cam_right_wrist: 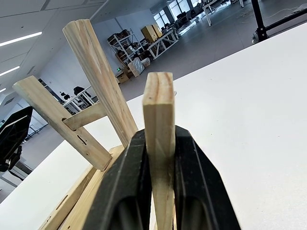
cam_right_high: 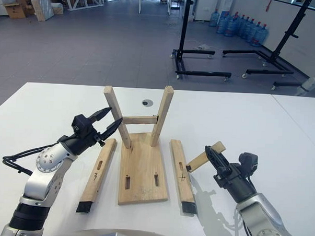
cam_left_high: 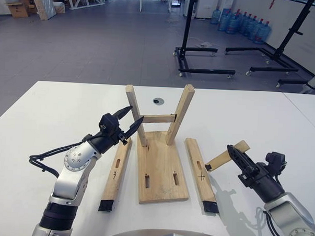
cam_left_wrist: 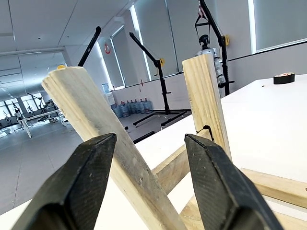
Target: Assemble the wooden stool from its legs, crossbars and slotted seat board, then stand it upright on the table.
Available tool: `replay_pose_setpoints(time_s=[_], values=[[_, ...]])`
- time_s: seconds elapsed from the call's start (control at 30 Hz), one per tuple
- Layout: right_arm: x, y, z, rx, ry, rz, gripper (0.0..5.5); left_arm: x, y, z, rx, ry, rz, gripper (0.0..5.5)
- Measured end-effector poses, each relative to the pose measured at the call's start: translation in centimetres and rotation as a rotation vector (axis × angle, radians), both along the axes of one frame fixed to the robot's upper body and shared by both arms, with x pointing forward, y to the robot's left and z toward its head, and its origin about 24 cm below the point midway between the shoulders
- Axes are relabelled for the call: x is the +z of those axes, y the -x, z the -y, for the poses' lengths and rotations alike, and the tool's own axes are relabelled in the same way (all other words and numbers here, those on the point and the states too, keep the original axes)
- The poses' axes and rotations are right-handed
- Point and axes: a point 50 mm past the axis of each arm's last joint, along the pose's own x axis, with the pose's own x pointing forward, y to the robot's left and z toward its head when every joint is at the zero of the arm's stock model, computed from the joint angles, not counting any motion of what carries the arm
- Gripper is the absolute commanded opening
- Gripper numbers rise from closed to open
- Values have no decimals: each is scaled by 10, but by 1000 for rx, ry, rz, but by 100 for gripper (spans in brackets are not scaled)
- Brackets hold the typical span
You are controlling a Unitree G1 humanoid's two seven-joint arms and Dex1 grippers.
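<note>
- We see a white table (cam_left_high: pixel 53 108) carrying all the stool parts.
- The seat board (cam_left_high: pixel 163 175) lies flat at the middle of the table, slots facing up.
- Two legs stand tilted at the board's far end, the left leg (cam_left_high: pixel 131 96) and the right leg (cam_left_high: pixel 182 111), joined by a crossbar (cam_left_high: pixel 158 118).
- Two more legs lie flat just beside the board, one on its left (cam_left_high: pixel 116 171) and one on its right (cam_left_high: pixel 199 172), their black-tipped ends nearest us.
- Our left gripper (cam_left_high: pixel 135 115) has its fingers apart, straddling the standing left leg; we cannot tell if either finger touches it.
- Our right gripper (cam_left_high: pixel 232 151) is clamped on a short bar (cam_left_high: pixel 242 147), held just right of the flat right leg.
- A small round hole (cam_left_high: pixel 158 101) sits in the table beyond the legs.
</note>
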Motion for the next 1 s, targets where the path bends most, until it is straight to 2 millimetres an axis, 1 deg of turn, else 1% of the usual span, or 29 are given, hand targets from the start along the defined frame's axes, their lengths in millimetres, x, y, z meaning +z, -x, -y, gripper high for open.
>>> replay_pose_setpoints(time_s=[0.27, 0.43, 0.47, 0.5, 0.53, 0.57, 0.6, 0.63, 0.73, 0.77, 0.9, 0.97, 1.0], values=[[7, -3, 3, -13, 18, 41, 38, 0, 0, 0, -2, -1, 1, 262], [19, -5, 4, -24, 39, 112, 38, -1, 0, 0, -7, -3, 0, 262], [26, -11, 0, -53, 54, 138, 38, -1, -1, -1, -7, -5, -1, 262], [30, -21, -12, -53, 61, 165, 38, -1, -1, -1, -9, -6, 0, 262], [31, -41, -33, -66, 44, 203, 38, -1, -3, 0, -17, -7, 2, 262], [28, -56, -49, -61, 30, 217, 38, 0, -3, 1, -22, -6, 7, 262], [24, -68, -57, -63, 32, 229, 38, 2, -4, 1, -25, -6, 13, 262], [21, -74, -59, -79, 45, 238, 38, 2, -5, 1, -25, -7, 15, 262], [16, -82, -55, -164, 79, 269, 38, -1, -8, 0, -22, -10, 1, 262], [17, -84, -54, -181, 90, 286, 38, -1, -9, 0, -23, -10, 2, 262], [29, -90, -44, -268, 161, 378, 38, 1, -9, 0, -33, -12, 10, 262], [34, -88, -39, -304, 221, 398, 38, 1, -9, 0, -33, -13, 10, 262], [37, -83, -38, -307, 252, 412, 38, 1, -9, 0, -33, -13, 11, 262]])
